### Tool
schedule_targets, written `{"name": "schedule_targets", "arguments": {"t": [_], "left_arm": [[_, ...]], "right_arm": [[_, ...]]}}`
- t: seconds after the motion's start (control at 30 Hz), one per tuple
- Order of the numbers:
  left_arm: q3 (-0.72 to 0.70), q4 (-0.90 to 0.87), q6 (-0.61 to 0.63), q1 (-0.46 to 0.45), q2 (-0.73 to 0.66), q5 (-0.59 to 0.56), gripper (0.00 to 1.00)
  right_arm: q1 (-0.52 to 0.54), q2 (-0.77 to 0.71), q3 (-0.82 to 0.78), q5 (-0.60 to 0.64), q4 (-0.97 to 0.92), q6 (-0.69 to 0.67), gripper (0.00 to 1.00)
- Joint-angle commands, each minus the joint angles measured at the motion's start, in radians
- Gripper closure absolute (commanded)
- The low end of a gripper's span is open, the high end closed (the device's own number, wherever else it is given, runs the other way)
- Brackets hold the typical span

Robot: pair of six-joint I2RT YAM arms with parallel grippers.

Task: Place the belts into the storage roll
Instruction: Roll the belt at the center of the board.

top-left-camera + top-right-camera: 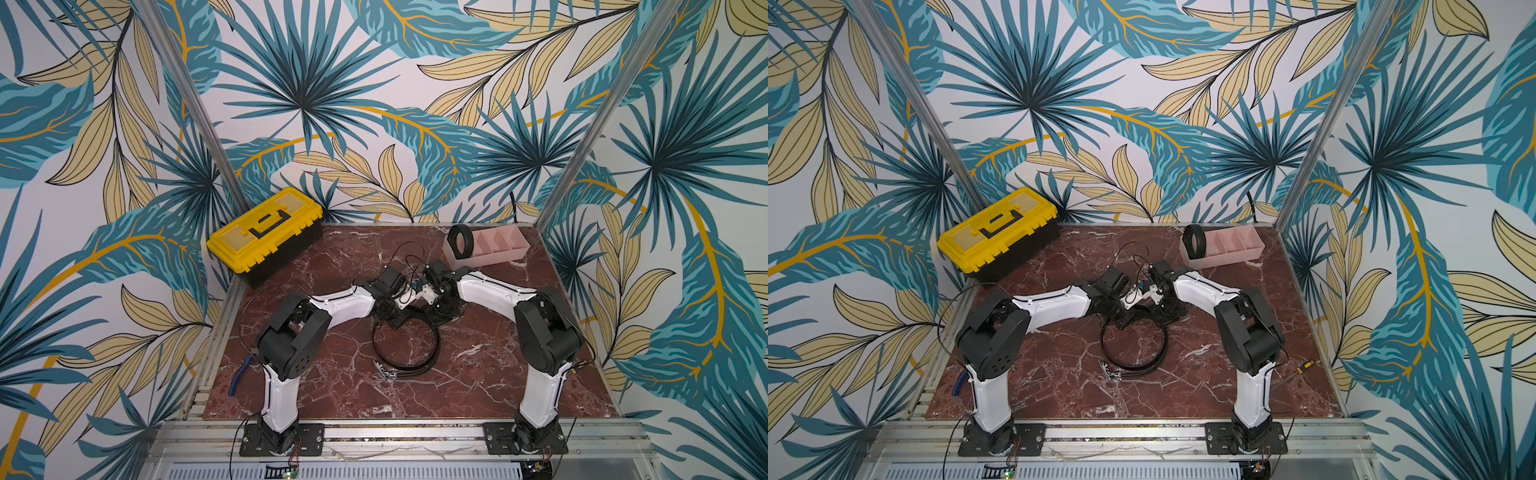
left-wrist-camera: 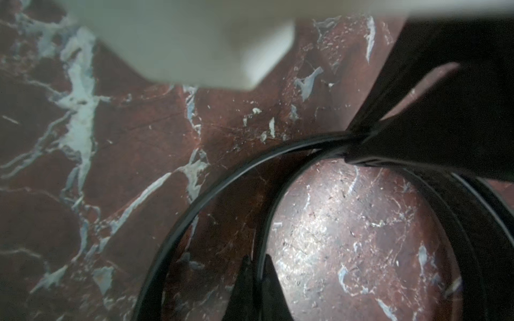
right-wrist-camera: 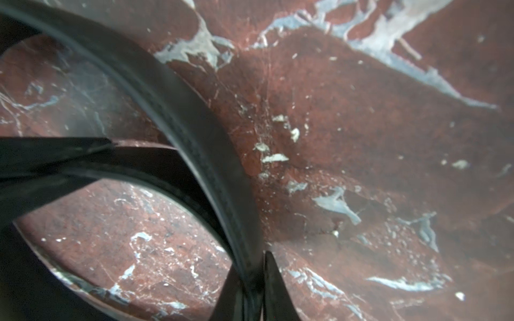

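At the middle of the table (image 1: 332,390), the left gripper (image 2: 257,258) is pinching a strand of the loose belt (image 1: 437,343), jaws pressed tight on it. The right gripper (image 3: 251,275) is clamping another stretch of that loop, jaws nearly closed. The buckle (image 1: 384,374) is lying at the loop's near end. The coiled belt (image 1: 461,240) is standing on edge in the end compartment of the tray (image 1: 498,254), back right.

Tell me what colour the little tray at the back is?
The tray is pale pink, clearest in a top view.
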Motion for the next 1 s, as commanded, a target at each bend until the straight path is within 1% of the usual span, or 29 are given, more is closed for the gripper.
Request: {"name": "schedule_targets", "arguments": {"t": [0.0, 0.1, 0.17, 0.23, 0.37, 0.43, 0.5, 0.63, 0.7, 0.77, 0.8, 0.9, 0.97], "left_arm": [[-0.007, 0.051, -0.048, -0.018, -0.006, -0.003, 1.00], [-0.026, 0.058, -0.095, -0.019, -0.021, -0.065, 1.00], [-0.043, 0.063, -0.143, -0.020, -0.037, -0.130, 1.00], [-0.062, 0.069, -0.192, -0.020, -0.058, -0.181, 1.00], [-0.087, 0.049, -0.336, -0.019, -0.079, -0.341, 1.00], [-0.089, 0.024, -0.407, -0.020, -0.085, -0.409, 1.00], [-0.082, -0.007, -0.457, -0.019, -0.086, -0.444, 1.00], [-0.021, -0.141, -0.607, -0.019, -0.064, -0.519, 1.00], [0.004, -0.205, -0.690, -0.018, -0.047, -0.530, 1.00], [0.029, -0.273, -0.806, -0.019, -0.034, -0.534, 1.00], [0.042, -0.325, -0.890, -0.018, -0.026, -0.546, 1.00], [0.037, -0.376, -1.077, -0.018, -0.007, -0.495, 1.00], [0.022, -0.376, -1.190, -0.019, 0.006, -0.446, 1.00]], "right_arm": [[0.016, 0.003, -0.019, -0.045, 0.003, 0.047, 0.83], [0.014, -0.002, -0.034, -0.055, 0.025, 0.103, 0.79], [0.014, -0.002, -0.037, -0.064, 0.040, 0.142, 0.76], [0.013, 0.004, -0.039, -0.065, 0.050, 0.179, 0.76], [0.013, 0.014, -0.047, -0.060, 0.068, 0.240, 0.75], [0.013, 0.012, -0.056, -0.055, 0.074, 0.257, 0.75], [0.013, 0.011, -0.060, -0.045, 0.072, 0.268, 0.74], [0.007, 0.010, -0.058, -0.025, 0.070, 0.302, 0.73], [0.003, 0.011, -0.056, -0.025, 0.074, 0.334, 0.73], [-0.002, 0.015, -0.054, -0.027, 0.083, 0.370, 0.72], [-0.005, 0.015, -0.057, -0.031, 0.089, 0.393, 0.72], [-0.009, 0.011, -0.073, -0.053, 0.114, 0.457, 0.71], [-0.010, -0.002, -0.100, -0.076, 0.150, 0.501, 0.71]]}}
